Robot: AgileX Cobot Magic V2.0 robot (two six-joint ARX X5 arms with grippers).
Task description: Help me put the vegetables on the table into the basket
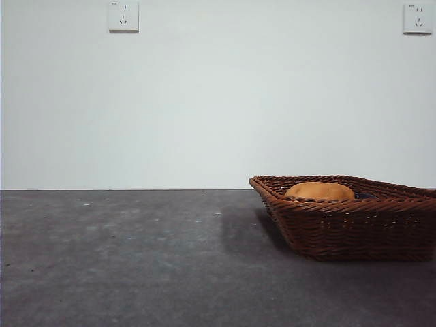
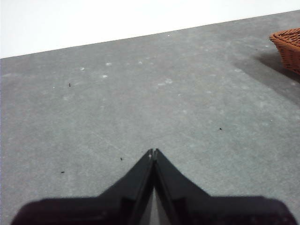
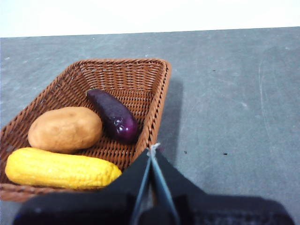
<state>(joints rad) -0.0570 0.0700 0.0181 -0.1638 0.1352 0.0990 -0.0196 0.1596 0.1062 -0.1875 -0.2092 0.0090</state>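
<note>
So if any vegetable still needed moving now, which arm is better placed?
Right, though nothing seems left to move. The right gripper hangs beside the basket, which holds the potato, corn cob and eggplant. The left gripper faces bare table, basket far off.

Front low, level across table [image 1: 122,259]; wrists look down; all share basket [image 1: 354,225].

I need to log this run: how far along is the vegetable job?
Looks finished. The potato, corn cob and eggplant all lie inside the basket. Nothing is in hand: the left gripper and right gripper are both shut on nothing. No vegetables show on the table, so nothing seems left.
</note>
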